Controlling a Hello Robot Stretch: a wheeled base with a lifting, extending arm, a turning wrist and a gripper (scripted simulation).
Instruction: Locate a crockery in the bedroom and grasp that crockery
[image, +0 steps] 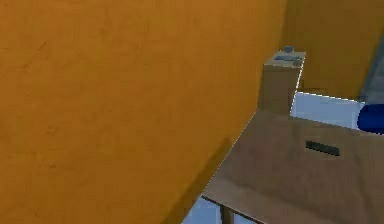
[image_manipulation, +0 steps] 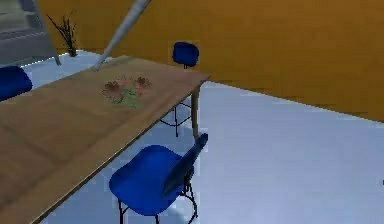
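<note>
In the forward view, an orange wall (image: 110, 100) takes up the left and middle. To its right stands a tan box-like cabinet (image: 279, 88), and a small grey thing (image: 288, 54) sits on top of it. It is too small to tell whether it is crockery. Below the cabinet a brown table (image: 290, 185) fills the lower right corner, with a small dark flat thing (image: 322, 148) lying on it. Pale floor (image: 322, 106) shows past the table, and a blue shape (image: 373, 118) sits at the right edge.

In the arm side view, a grey cabinet (image_manipulation: 20, 28) is at the top left, with the back of a blue chair (image_manipulation: 12, 80) below it. Just to the right is a potted plant (image_manipulation: 68, 34), then a pale slanting pole (image_manipulation: 122, 35). A long wooden table (image_manipulation: 55, 125) runs from the lower left toward the middle. Near its far end lies a cluster of reddish and green blobs (image_manipulation: 127, 90); I cannot tell whether any of them is crockery. A second blue chair (image_manipulation: 184, 54) stands beyond the table's far end, and a third (image_manipulation: 155, 180) stands just beside its near edge. Pale floor (image_manipulation: 290, 150) and another orange wall (image_manipulation: 290, 45) lie to the right.

How the fingers stand cannot be told.
</note>
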